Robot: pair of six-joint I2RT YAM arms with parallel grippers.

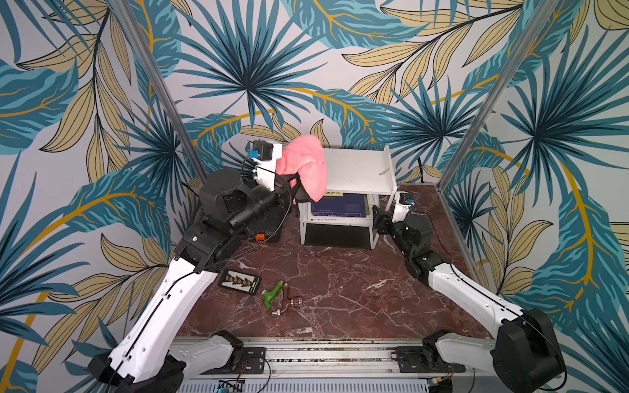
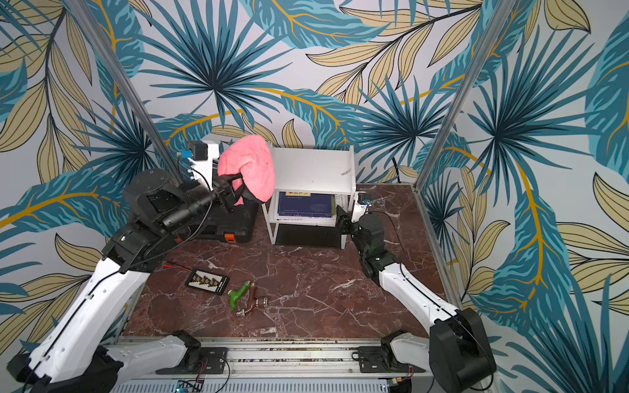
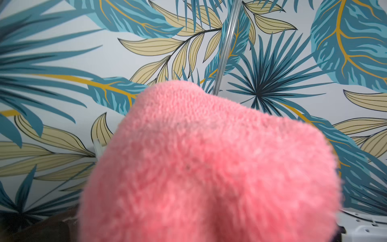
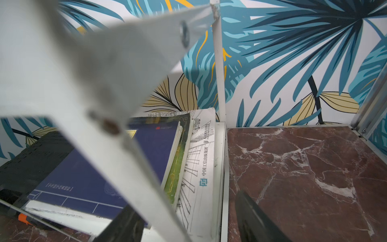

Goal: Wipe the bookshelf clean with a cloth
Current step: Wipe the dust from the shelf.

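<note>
Robot test booth (home-like dressing): leaf-print wall panels (image 1: 306, 68), aluminium frame posts (image 1: 160, 92), marble-look tabletop (image 1: 357, 289), mounting rail (image 1: 323, 355).

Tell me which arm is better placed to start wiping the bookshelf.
Left. Its jaws are shut on the cloth, held up beside the bookshelf top. The right jaws hold no cloth; they stand open around a shelf leg.

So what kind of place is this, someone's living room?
More likely a staged robot test booth: leaf-print wall panels framed by aluminium posts, two robot arms mounted on a metal rail, and a small bookshelf on a marble-look tabletop.
</note>
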